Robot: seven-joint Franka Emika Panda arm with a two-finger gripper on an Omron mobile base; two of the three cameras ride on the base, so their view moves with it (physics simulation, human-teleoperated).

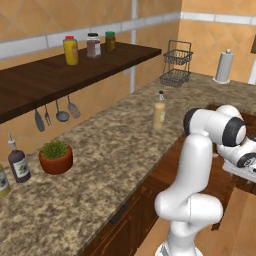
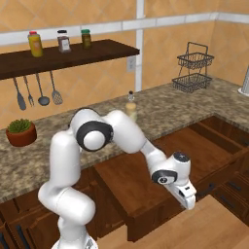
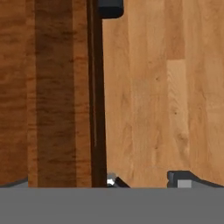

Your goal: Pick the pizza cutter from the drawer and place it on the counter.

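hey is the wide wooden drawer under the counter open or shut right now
Open. The drawer is pulled well out from under the counter, its wooden floor showing, with the gripper at its front edge.

I see soft, even light everywhere, no glare. The shelf [image 1: 75,75] casts a faint shadow. Edges look a bit blurry.
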